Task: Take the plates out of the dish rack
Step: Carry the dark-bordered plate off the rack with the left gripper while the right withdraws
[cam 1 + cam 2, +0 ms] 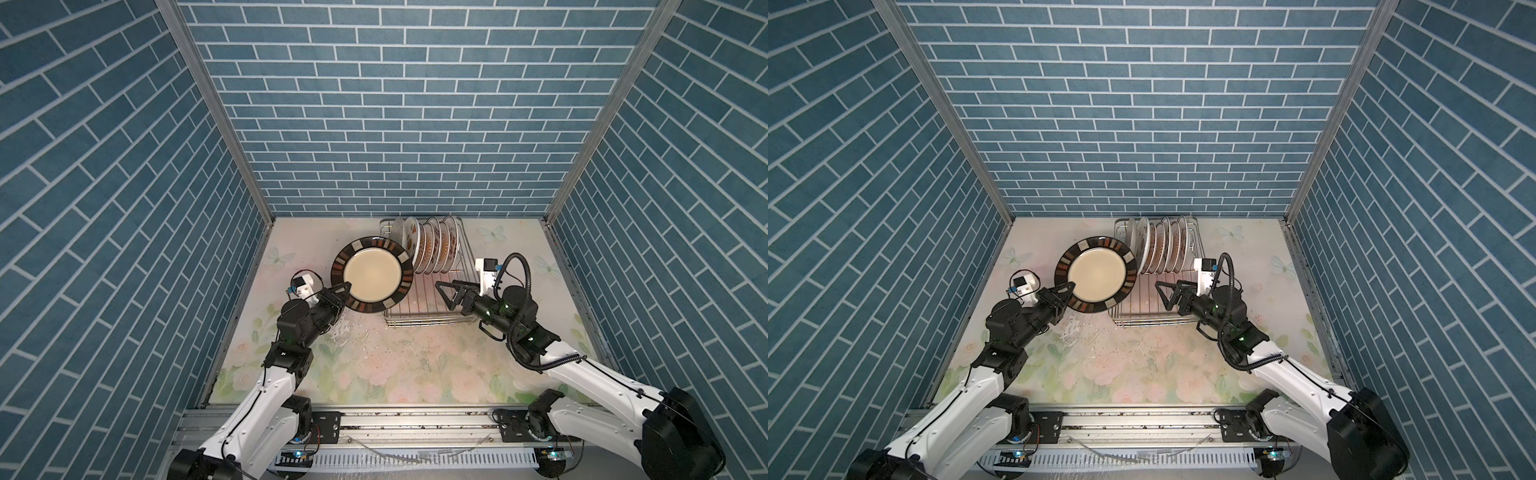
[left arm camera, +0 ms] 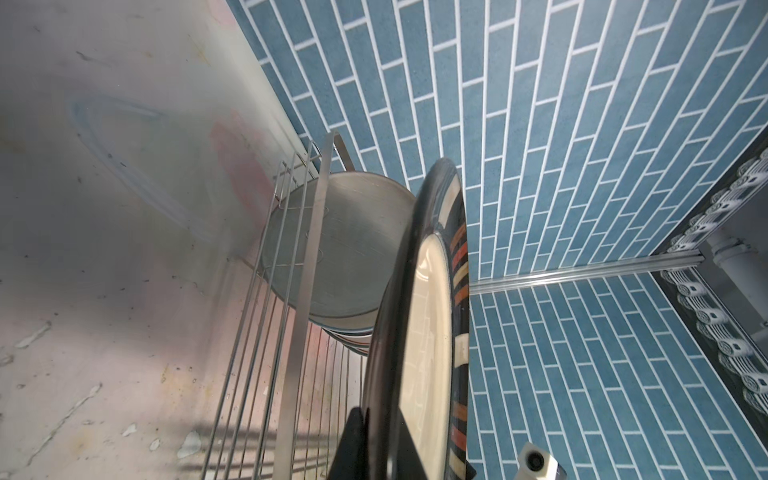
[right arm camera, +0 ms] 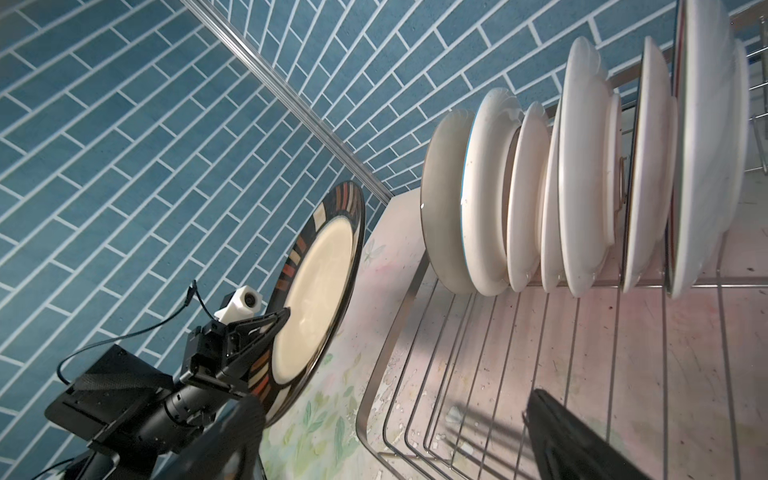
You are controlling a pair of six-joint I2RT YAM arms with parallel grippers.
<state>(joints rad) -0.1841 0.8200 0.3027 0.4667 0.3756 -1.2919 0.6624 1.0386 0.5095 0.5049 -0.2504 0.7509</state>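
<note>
Left gripper [image 1: 346, 287] on plate [image 1: 372, 272] (dark-rimmed)

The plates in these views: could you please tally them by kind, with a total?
Dark-rimmed plate, cream centre, gripped by the left tool: 1
Pale plates standing on edge in the dish rack: 7, as far as overlap shows
Total: 8

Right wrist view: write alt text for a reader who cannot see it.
The left gripper pinches the rim of a large dark-rimmed plate with a cream centre, holding it on edge beside the dish rack. In the rack, a row of white plates stands upright, with a blue-tiled wall behind.
</note>
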